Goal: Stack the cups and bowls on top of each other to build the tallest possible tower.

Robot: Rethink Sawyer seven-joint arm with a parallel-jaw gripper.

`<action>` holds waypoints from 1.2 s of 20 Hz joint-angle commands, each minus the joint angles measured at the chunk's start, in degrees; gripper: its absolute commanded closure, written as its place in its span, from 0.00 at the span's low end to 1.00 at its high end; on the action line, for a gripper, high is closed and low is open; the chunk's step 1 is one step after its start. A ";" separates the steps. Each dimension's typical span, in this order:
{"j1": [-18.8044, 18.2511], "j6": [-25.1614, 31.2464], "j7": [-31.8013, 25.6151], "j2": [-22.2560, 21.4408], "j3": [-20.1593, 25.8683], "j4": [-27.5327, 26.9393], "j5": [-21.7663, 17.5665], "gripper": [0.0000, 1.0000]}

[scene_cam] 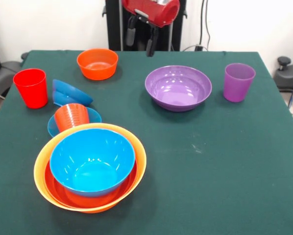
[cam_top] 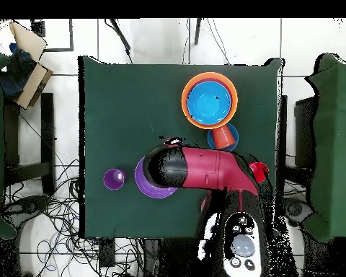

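Note:
The tower stands at the front left: a large yellow-orange bowl [scene_cam: 139, 155] holds a red-orange bowl [scene_cam: 63, 193], with a light blue bowl [scene_cam: 92, 161] on top; it also shows in the overhead view [cam_top: 209, 100]. Behind it an orange-red cup [scene_cam: 72, 117] rests tilted in a small light blue bowl [scene_cam: 93, 117]. A small dark blue bowl [scene_cam: 68, 93] lies tipped beside a red cup [scene_cam: 31, 88]. A small orange bowl [scene_cam: 97, 63], a purple bowl [scene_cam: 178, 88] and a purple cup [scene_cam: 238, 82] stand apart. My gripper [scene_cam: 140, 41] hangs open and empty above the table's middle.
The table has a dark green cloth [scene_cam: 210, 161]. In the overhead view the red arm [cam_top: 205, 169] covers part of the purple bowl [cam_top: 142, 184]. The purple cup [cam_top: 114, 178] and the red cup [cam_top: 259, 171] show on either side of it.

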 commanded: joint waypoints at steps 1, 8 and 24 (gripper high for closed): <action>-2.98 0.33 -13.47 -2.23 8.17 5.82 -5.76 0.00; -4.17 0.56 -11.92 -3.76 9.58 7.44 -7.49 0.00; -5.33 -4.50 -7.83 -0.05 10.63 8.52 -12.82 0.00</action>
